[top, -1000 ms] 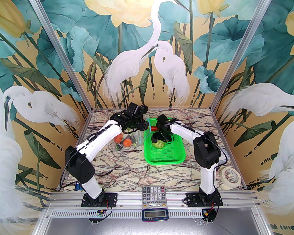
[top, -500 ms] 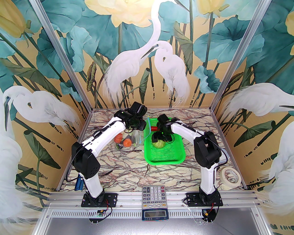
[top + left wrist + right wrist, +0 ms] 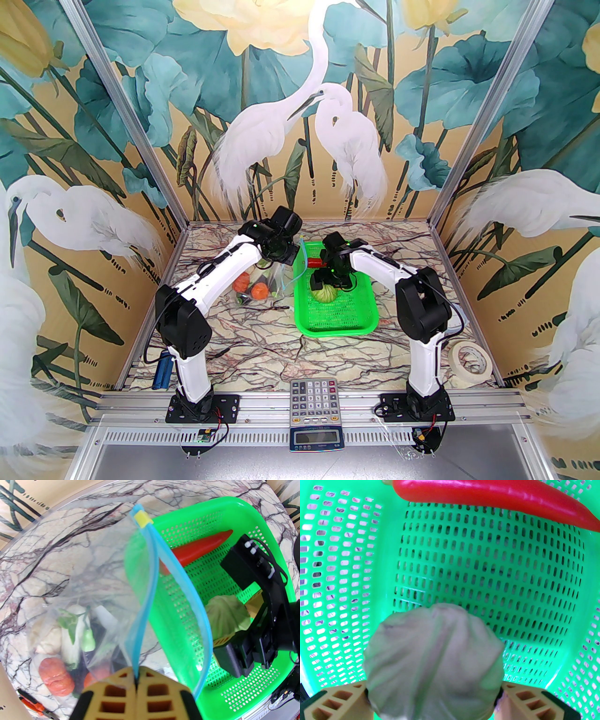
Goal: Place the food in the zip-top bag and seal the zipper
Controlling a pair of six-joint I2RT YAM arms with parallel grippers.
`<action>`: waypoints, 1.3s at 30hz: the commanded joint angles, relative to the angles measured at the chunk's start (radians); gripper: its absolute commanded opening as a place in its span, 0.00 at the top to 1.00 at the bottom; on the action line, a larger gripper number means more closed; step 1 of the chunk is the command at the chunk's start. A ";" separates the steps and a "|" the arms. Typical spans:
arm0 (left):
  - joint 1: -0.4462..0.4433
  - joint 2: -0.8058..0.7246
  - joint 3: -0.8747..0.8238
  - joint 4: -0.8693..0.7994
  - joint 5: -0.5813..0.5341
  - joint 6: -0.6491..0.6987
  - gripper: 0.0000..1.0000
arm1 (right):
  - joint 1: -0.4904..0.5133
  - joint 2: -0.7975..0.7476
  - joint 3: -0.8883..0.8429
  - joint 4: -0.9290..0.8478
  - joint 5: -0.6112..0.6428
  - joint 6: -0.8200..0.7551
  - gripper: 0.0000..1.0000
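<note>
On the left the bag point(image 3: 82, 573) lay on the counter point(image 3: 262, 337) with tomatoes point(image 3: 56, 676) inside, and my left end effector point(image 3: 136, 681) was clenched on its zipper point(image 3: 140, 620), holding the mouth up and open. In the basket point(image 3: 337, 318) to the right lay the chili point(image 3: 199, 548); my right end effector point(image 3: 433, 687) gripped the cabbage point(image 3: 433, 644) by its sides. I judged this the loading step: next, lift the cabbage and carry it left into the mouth
</note>
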 commanded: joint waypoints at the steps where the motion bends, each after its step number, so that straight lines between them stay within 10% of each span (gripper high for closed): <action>1: 0.025 -0.045 0.008 -0.027 -0.001 -0.012 1.00 | 0.000 0.038 -0.011 -0.031 0.009 -0.007 0.15; 14: 0.193 -0.300 -0.304 0.196 0.262 -0.143 1.00 | 0.000 0.072 -0.044 -0.074 0.040 0.009 0.25; 27: 0.240 -0.366 -0.415 0.271 0.338 -0.167 1.00 | -0.006 -0.049 -0.011 -0.030 0.061 0.046 0.68; 39: 0.268 -0.357 -0.404 0.294 0.399 -0.174 1.00 | -0.022 -0.186 0.211 -0.145 0.136 0.027 0.70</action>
